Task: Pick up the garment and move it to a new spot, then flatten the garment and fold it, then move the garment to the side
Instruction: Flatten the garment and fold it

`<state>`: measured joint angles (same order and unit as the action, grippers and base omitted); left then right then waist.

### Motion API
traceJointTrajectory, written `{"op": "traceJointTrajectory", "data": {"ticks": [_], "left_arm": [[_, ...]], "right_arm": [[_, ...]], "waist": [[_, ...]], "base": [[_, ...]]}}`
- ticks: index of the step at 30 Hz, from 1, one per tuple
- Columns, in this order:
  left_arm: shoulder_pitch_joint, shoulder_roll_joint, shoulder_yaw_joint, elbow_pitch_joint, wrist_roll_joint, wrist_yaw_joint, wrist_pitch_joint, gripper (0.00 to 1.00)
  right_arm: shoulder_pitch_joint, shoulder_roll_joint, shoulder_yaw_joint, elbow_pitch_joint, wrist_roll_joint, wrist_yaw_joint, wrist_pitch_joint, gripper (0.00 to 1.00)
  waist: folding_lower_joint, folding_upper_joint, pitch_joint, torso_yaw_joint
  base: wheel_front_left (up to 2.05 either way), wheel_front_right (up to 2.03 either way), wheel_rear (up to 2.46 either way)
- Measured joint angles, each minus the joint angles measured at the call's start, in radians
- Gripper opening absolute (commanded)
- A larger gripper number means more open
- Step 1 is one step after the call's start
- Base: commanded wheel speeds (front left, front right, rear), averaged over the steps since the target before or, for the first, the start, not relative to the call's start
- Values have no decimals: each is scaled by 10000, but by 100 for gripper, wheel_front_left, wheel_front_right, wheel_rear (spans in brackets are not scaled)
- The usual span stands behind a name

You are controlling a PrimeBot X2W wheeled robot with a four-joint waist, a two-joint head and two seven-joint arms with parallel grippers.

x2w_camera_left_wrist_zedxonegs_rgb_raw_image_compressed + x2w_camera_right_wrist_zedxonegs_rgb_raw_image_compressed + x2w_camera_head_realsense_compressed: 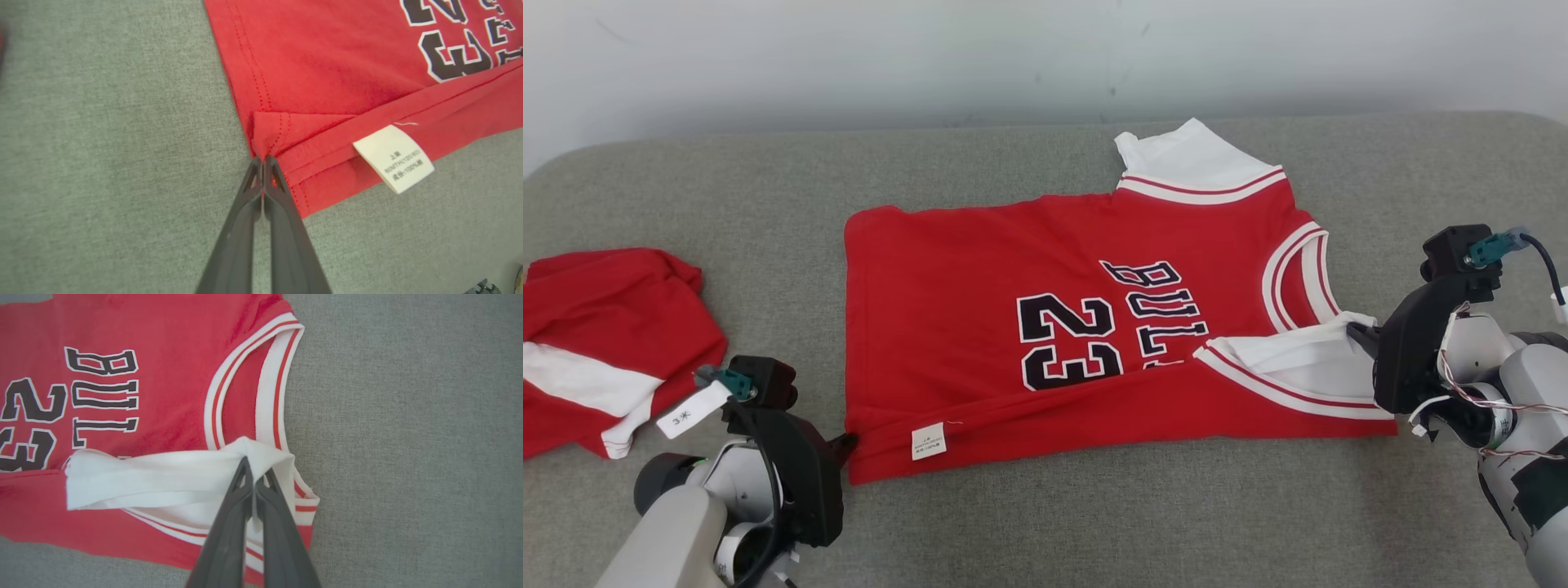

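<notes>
Near you, the left gripper (848,446) is fully closed on the hem corner of the jersey (980,327). The right gripper (1357,331), closed too, pinches white cloth at its armhole. The jersey lies spread on the grey cushion (1094,531); another red garment (596,327) lies apart, left.

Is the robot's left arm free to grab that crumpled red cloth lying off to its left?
Probably not yet: the left gripper is shut on a corner of the jersey. Otherwise only bare cushion lies between it and the red cloth.
</notes>
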<state>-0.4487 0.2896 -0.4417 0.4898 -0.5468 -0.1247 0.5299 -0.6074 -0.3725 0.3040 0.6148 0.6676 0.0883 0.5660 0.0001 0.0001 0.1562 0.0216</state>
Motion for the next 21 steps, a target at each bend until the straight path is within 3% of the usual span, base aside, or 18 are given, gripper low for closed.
{"op": "traceJointTrajectory", "data": {"ticks": [3,4,5,6,7,16,21], "left_arm": [[-179,-4,-157,213,-50,0,-54,0],[-236,-6,-199,276,-146,0,-121,0],[-315,-17,-224,372,-240,0,-128,0],[-349,-23,-234,424,-290,0,-169,55],[-356,-27,-244,481,-288,-2,-261,100],[-260,-31,-441,740,-176,-4,-1243,100],[377,82,-295,63,228,31,-2351,100]], "right_arm": [[-179,79,65,374,-73,25,-140,0],[-208,94,77,466,-90,63,-226,20],[-240,127,90,600,-92,92,-303,49],[-246,144,105,688,-94,100,-387,100],[-261,176,94,779,-92,102,-516,100],[-387,270,-33,1227,-75,263,-1802,100],[177,190,-174,869,-73,276,-2857,100]], "waist": [[0,0,139,-10],[0,0,174,-13],[0,0,199,-15],[0,0,213,-17],[0,0,218,-20],[0,0,8,-60],[-1,0,-177,-52]], "base": [[0,0,0],[0,0,0],[0,0,0],[0,0,0],[0,0,0],[0,0,0],[0,0,0]]}}
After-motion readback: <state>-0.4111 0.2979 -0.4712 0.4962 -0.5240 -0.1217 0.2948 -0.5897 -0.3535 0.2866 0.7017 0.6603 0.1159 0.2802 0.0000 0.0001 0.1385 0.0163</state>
